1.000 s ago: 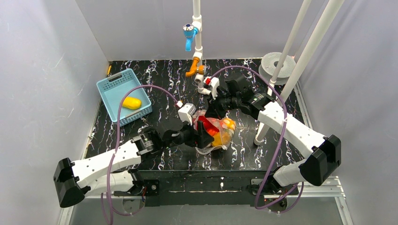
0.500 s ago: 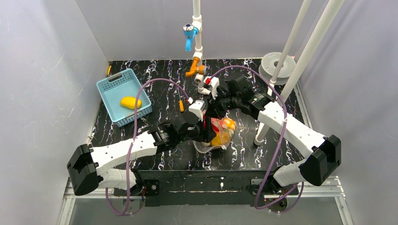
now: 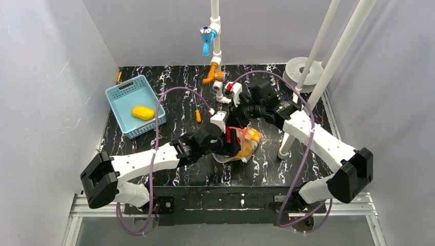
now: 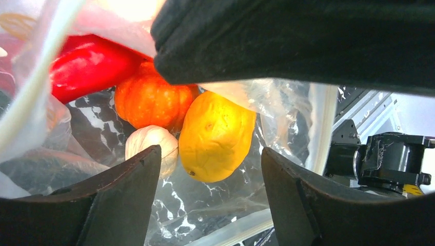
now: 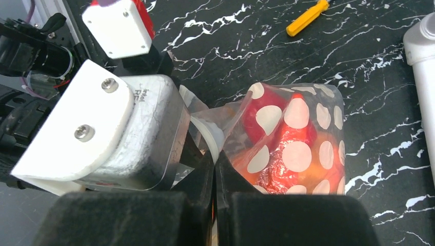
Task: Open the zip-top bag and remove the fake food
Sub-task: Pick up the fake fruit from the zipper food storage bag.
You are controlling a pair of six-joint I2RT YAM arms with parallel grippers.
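Only the left wrist view peeks inside the zip-top bag (image 4: 287,105): four fake food pieces (image 4: 215,136), the left hand (image 4: 210,159) wide there. The right hand (image 5: 214,169) pinches its rim, right of the blue basket (image 3: 119,92) holding one yellow piece (image 3: 142,112).

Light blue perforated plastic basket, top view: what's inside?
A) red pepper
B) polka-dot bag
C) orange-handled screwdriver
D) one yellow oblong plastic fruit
D: the light blue perforated plastic basket holds a single yellow oblong plastic fruit. The small orange-handled screwdriver lies outside it, nearer the middle of the table.
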